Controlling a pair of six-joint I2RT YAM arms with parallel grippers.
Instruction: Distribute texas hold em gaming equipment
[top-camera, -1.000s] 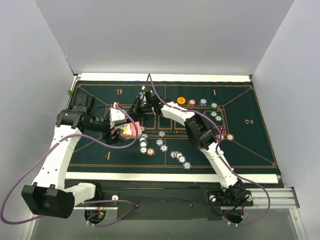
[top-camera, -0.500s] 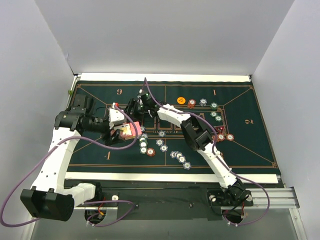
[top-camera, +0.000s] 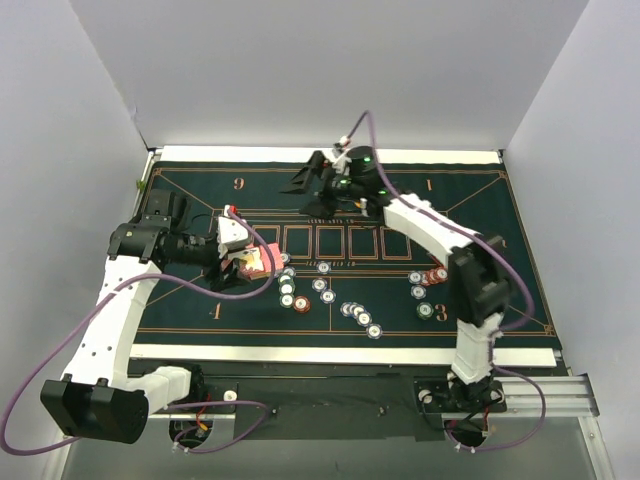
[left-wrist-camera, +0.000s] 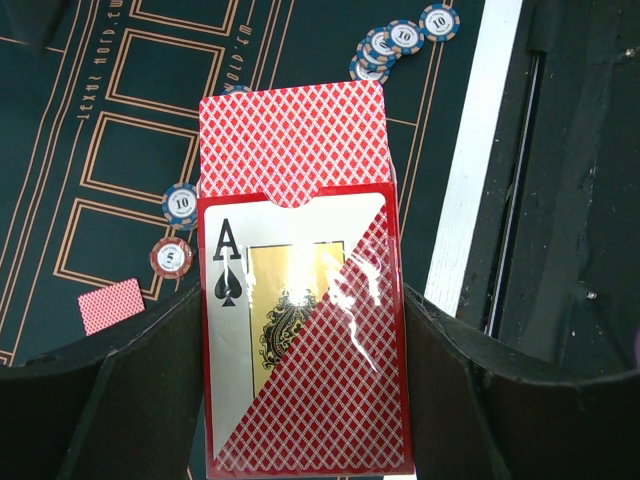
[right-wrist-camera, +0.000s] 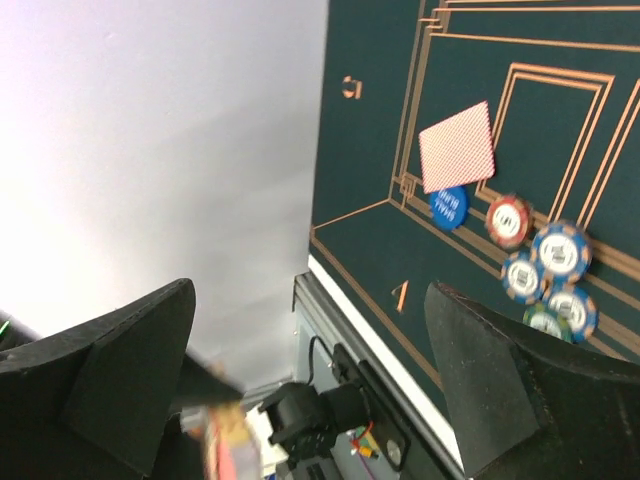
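Nearest the arm bases, a curved row of poker chips lay on the green mat. Just left of them, a second bunch of chips sat close to the left gripper. That gripper was squeezed tight on a pack of cards, with one finger on each long side. The pack had a clear front with the ace of spades showing, and red-backed cards stuck out of its open end. It was held up above the mat. Under it, one loose card lay face down on the mat, near a red chip and a blue chip. Over on the right, a small group of chips lay together. Farther away, the right gripper hung over the far part of the mat. Its fingers stood wide apart with nothing between them. The right wrist camera saw a face-down card on the mat, just beside a blue disc, with striped chips next to that
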